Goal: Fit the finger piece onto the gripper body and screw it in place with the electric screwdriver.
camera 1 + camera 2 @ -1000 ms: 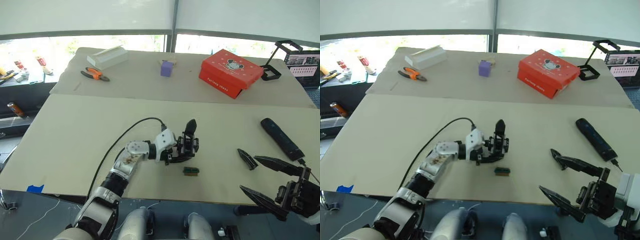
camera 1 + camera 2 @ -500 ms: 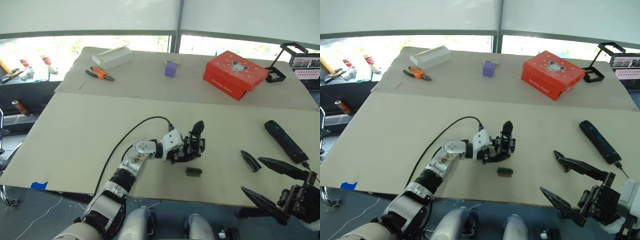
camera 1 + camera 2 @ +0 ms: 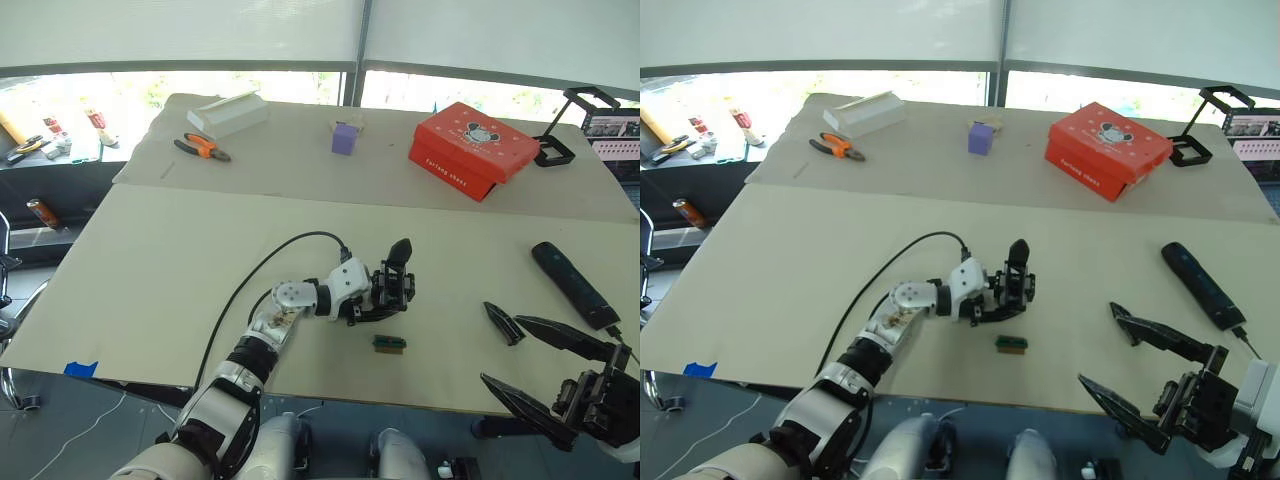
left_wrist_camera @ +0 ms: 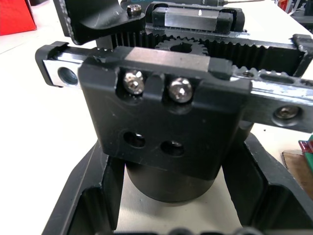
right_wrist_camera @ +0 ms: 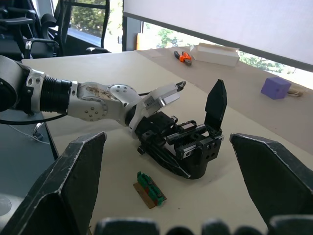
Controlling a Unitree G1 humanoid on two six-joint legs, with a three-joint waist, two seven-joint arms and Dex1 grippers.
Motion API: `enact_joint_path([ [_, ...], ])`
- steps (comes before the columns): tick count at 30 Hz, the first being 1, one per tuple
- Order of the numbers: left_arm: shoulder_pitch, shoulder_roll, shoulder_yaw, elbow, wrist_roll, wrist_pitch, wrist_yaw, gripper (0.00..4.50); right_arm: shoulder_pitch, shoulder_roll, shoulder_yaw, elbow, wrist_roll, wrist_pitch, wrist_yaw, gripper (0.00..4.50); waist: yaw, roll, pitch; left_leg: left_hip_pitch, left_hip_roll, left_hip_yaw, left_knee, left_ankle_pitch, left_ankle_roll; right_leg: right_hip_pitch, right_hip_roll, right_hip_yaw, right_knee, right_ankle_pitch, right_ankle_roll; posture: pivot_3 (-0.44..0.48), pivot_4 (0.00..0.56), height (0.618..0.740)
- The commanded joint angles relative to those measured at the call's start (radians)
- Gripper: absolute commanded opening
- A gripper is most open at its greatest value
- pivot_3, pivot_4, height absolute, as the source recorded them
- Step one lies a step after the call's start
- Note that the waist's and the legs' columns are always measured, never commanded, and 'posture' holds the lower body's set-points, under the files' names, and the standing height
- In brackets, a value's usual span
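black gripper body (image 3: 392, 290), red box (image 3: 480, 148), purple cube (image 3: 345, 139)

Gripper body (image 4: 166, 127): matt black plastic, shiny metal screws (image 4: 180, 90).

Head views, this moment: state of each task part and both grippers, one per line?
gripper body: upright on the table, gripped by the left gripper.
finger piece: loose, flat on the table.
electric screwdriver: lying untouched.
right gripper: open, empty.
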Motion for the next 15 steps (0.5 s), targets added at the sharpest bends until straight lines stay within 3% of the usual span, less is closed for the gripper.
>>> enact_joint_path([
  [1,0.0,-0.024,0.006,-0.012,-0.023,0.028,-0.011,2.33,0.015,-0.016,-0.02,-0.03,0.021,0.003,-0.005,4.5,0.0,0.0,0.0,0.0,0.0,0.0,0.0,0.0,0.0,0.0,0.0,0.0,0.0,0.0,0.0,0.0,0.15,0.74],
  [5,0.007,-0.015,0.016,-0.036,-0.032,0.038,-0.028,4.26,0.025,-0.021,-0.025,-0.032,0.03,0.01,-0.01,4.5,-0.001,0.0,0.0,0.0,0.0,0.0,0.0,0.0,0.0,0.0,0.0,0.0,0.0,0.0,0.0,0.0,0.15,0.74],
  [6,0.011,-0.005,0.013,-0.049,-0.033,0.041,-0.041,4.48,0.032,-0.026,-0.031,-0.035,0.043,0.021,-0.013,4.5,-0.001,0.0,0.0,0.0,0.0,0.0,0.0,0.0,0.0,0.0,0.0,0.0,0.0,0.0,0.0,0.0,0.15,0.74],
  [10,0.032,0.065,0.025,-0.129,-0.056,0.1,-0.094,4.48,0.071,-0.094,-0.093,-0.043,0.138,0.12,-0.037,4.5,-0.008,0.0,0.0,0.0,0.001,0.0,0.0,0.0,0.0,0.0,0.0,0.0,0.0,0.0,0.0,0.0,0.15,0.74],
  [15,0.063,0.197,0.084,-0.216,-0.112,0.121,-0.159,4.48,0.053,-0.255,-0.205,0.007,0.24,0.283,-0.074,4.5,-0.027,0.0,0.0,0.0,0.002,0.0,0.0,0.0,0.0,-0.001,0.001,0.001,0.0,0.0,-0.001,0.0,0.15,0.74],
])
